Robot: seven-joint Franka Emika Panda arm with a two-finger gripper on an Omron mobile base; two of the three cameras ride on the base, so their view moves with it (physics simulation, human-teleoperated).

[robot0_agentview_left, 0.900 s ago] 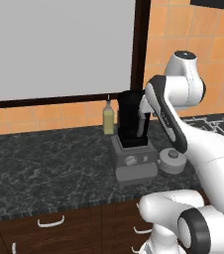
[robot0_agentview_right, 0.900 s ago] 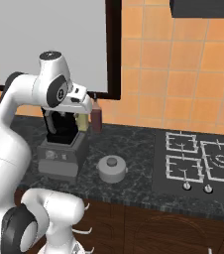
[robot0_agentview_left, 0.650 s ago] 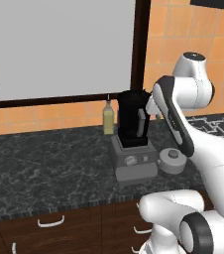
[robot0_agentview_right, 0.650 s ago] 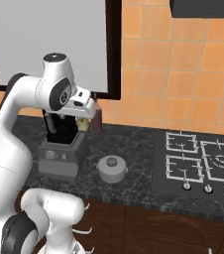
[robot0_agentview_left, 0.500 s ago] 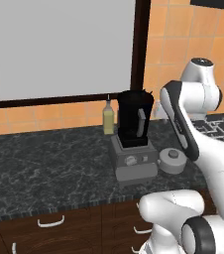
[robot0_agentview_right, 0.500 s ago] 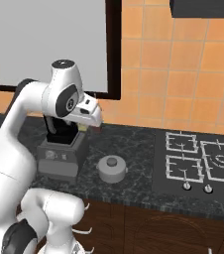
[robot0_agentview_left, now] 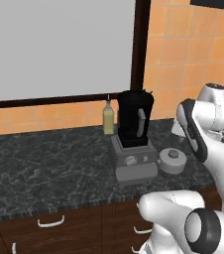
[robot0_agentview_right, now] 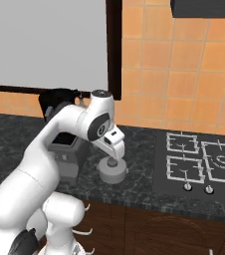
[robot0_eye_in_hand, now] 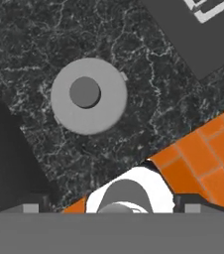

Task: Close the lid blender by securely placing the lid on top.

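The gripper [robot0_agentview_right: 113, 162] hangs just above the lid [robot0_eye_in_hand: 88, 95], its opening impossible to tell, while that grey knobbed disc lies flat on the dark surface [robot0_eye_in_hand: 148, 104].

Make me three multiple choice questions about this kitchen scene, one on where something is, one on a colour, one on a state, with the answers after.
1. Where does the lid lie?
A. on the blender jar
B. on the counter beside the blender's base
C. on the stove

2. What colour is the bottle behind the blender?
A. yellowish
B. blue
C. red

3. What state is the blender jar in?
A. covered by the lid
B. tipped on its side
C. upright with its top uncovered

Answers:
1 B, the grey disc rests on the dark counter next to the grey base.
2 A, it is pale yellow with a dark cap.
3 C, the black jar stands on its base with the lid apart from it.
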